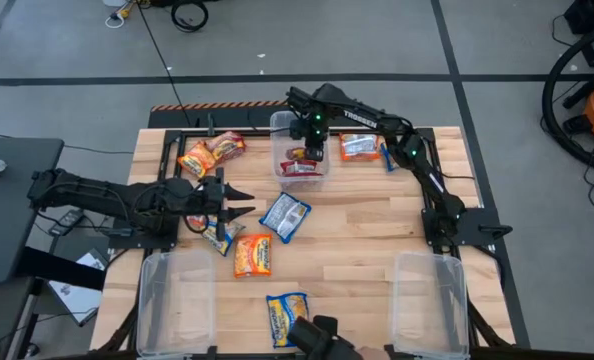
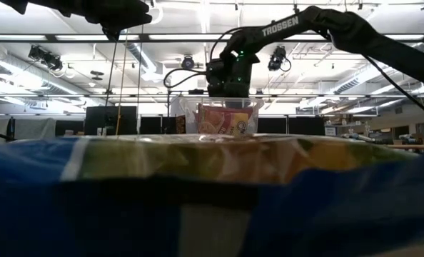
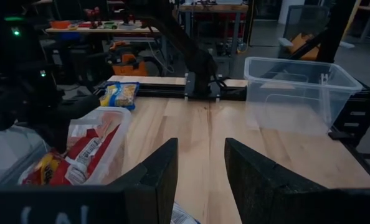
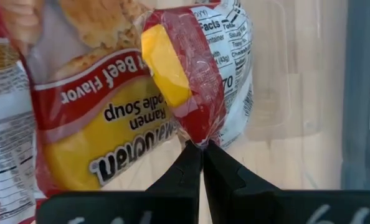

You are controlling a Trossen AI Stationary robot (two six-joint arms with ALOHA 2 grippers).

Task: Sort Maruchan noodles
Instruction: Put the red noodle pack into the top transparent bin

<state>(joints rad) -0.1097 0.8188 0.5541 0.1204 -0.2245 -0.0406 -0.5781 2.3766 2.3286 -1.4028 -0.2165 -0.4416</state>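
Light, flat Maruchan noodles [image 3: 79, 155]: slick crinkly film over a brittle block. Easy to lift, quick to slide, likely to crack if squeezed hard across the middle. Best pinched at a crimped end seam or a corner, else gripped gently across the narrow width.

Counted from the table's near edge outward, by the high view:

- **Nearest:** one blue-and-yellow packet [image 1: 287, 318], lying between two clear bins [image 1: 175, 290].
- **Next:** one orange packet [image 1: 253, 255], then a blue packet [image 1: 285, 216] mid-table.
- **Beside those:** left gripper [image 1: 242, 200] hovering high, fingers partly open, holding nothing, just beside a blue-edged packet [image 1: 217, 236].
- **Farther:** a pair of orange-red packets [image 1: 195, 160] at the left rear. At the right rear, an orange rear packet [image 1: 359, 148] with a blue sliver [image 1: 385, 153] touching it.
- **Farthest:** a third bin [image 1: 275, 140] with red packets inside. Right gripper [image 4: 200, 146] above it, fingertips pinched tight on the corner seam of a red beef packet [image 4: 185, 81] dangling within the bin walls.

Tally: about four blue, about four orange. Probably two or three red, too overlapped for a firm count.
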